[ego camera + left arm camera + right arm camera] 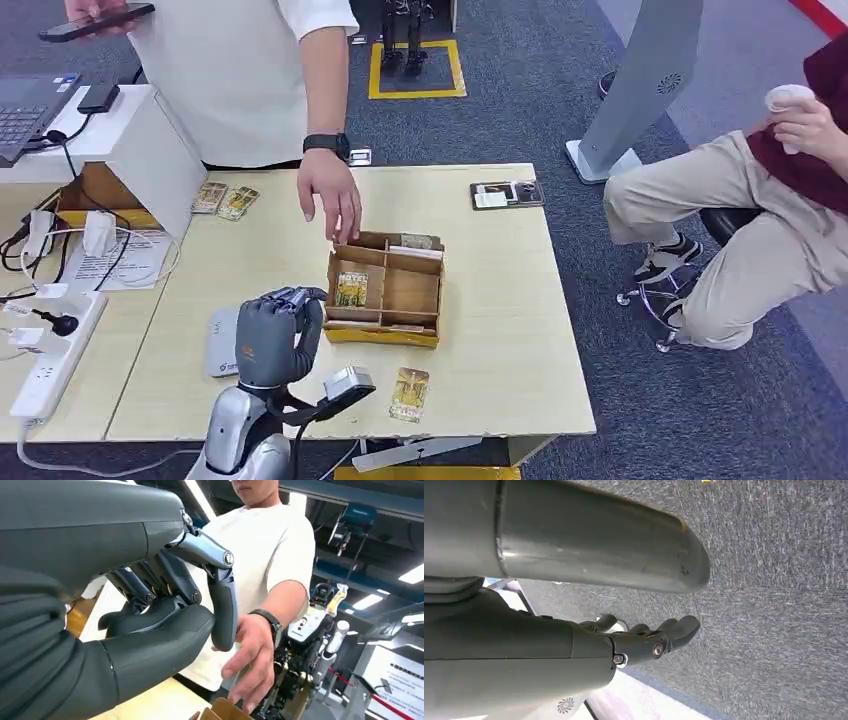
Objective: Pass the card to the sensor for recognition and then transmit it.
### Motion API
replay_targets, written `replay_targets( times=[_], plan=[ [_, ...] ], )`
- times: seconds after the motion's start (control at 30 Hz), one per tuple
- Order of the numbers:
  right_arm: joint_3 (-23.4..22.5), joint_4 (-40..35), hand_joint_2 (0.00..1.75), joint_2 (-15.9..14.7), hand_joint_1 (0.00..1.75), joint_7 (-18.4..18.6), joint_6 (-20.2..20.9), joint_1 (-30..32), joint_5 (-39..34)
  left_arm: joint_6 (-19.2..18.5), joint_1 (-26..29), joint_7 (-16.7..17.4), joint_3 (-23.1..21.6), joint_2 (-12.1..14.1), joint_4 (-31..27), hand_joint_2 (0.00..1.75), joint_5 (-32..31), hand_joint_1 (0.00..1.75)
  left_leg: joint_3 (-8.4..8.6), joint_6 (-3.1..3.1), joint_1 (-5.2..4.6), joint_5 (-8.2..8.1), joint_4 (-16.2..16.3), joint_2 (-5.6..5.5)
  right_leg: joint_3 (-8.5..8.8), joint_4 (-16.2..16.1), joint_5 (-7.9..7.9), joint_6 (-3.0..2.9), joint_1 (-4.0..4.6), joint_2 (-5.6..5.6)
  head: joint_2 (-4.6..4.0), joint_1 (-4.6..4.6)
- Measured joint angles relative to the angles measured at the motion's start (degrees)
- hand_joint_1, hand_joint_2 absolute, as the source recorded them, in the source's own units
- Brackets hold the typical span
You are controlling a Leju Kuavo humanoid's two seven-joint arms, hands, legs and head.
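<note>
My left hand (270, 335) hovers above the table's front part, over a flat grey sensor pad (220, 350). Its fingers (220, 605) curl in against the thumb, and I see no card in them. One patterned card (410, 393) lies flat near the front edge, to the right of my hand. Another card (352, 289) stands in the left compartment of a brown cardboard box (410, 295). A person's hand (332, 200) reaches down over the box's back edge, fingers spread, holding nothing. My right hand (644, 642) hangs over grey carpet with its fingers loosely apart and nothing in them.
Two more cards (225, 200) lie at the table's back left beside a white stand (150, 150). A phone in a case lies at the back right. A power strip (55, 350) and cables lie at the left. A seated person (740, 220) is at the right.
</note>
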Motion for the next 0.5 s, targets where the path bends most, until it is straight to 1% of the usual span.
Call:
replay_targets(
  times=[0.1, 0.47, 0.5],
  plan=[
    [0.00, 0.00, 0.00, 0.00, 0.00, 0.00, 0.00, 0.00, 0.00, 0.00, 0.35, -2.02, 1.18, -0.85, 0.00, 1.75, 1.16, 1.75, -0.01, 0.00, -0.01, 0.00, 0.00, 0.00, 0.00, 0.00, 0.00, 0.00, -0.01, 0.00, 0.00, 0.00],
    [0.11, 0.04, 0.00, 0.00, 0.00, 0.22, 0.02, -0.01, 0.17, 0.00, 0.46, -4.79, 4.83, -3.54, 0.02, 1.75, 2.19, 1.75, 0.00, 0.00, -0.01, 0.00, 0.00, 0.00, 0.00, 0.00, 0.00, 0.00, -0.01, 0.00, 0.00, 0.00],
    [0.11, 0.04, 0.00, 0.00, 0.00, 0.24, 0.02, -0.01, 0.17, 0.00, 0.46, -4.97, 5.05, -3.70, 0.02, 1.75, 2.27, 1.59, 0.00, 0.00, -0.01, 0.00, 0.00, 0.00, 0.00, 0.00, 0.00, 0.00, -0.01, 0.00, 0.00, -0.02]
  ],
)
